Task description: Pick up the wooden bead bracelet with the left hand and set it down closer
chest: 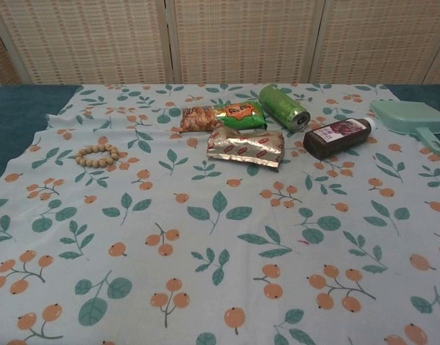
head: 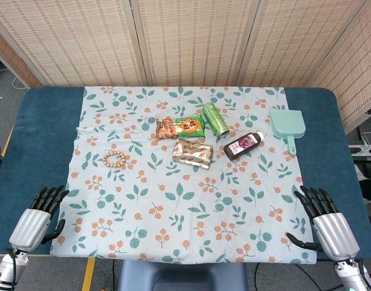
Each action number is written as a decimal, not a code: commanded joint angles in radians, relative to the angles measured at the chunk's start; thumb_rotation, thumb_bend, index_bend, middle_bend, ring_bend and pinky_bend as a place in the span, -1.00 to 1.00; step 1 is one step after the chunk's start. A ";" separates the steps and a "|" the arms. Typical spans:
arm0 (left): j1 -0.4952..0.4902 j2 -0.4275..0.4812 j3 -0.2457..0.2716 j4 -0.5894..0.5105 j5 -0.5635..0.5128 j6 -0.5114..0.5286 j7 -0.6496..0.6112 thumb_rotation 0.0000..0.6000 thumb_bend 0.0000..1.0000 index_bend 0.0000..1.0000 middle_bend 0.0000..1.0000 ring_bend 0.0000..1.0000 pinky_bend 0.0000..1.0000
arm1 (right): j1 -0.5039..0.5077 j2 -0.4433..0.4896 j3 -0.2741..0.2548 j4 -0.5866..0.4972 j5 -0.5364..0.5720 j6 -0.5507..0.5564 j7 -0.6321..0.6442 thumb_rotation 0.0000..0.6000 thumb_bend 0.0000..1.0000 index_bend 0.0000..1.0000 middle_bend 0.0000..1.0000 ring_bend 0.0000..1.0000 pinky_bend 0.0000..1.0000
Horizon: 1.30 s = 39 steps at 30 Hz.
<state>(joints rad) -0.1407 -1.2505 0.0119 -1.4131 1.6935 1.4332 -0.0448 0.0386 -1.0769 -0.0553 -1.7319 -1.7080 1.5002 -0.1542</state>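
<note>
First, with the left robot hand [head: 35,219] hovering empty, fingers apart, at the table [head: 40,130] edge well short of the wooden bead bracelet [head: 115,160], which lies flat left of the snack packet [head: 180,127], reach forward and descend vertically over the ring.

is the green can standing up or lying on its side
Lying on its side. The green cylindrical can rests lengthwise on the floral tablecloth, its round end facing the camera in the chest view.
</note>
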 commanded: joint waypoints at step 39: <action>-0.519 -0.533 -0.153 0.727 -0.231 -0.443 0.132 1.00 -0.04 -0.46 -0.26 -0.76 -1.00 | 0.027 0.013 0.012 -0.004 0.066 -0.065 0.038 0.07 -0.71 -1.00 -1.00 -1.00 -1.00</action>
<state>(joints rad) -0.6492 -1.7665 -0.1523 -0.7081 1.4538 0.9842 0.0822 0.0649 -1.0641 -0.0436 -1.7356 -1.6430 1.4361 -0.1167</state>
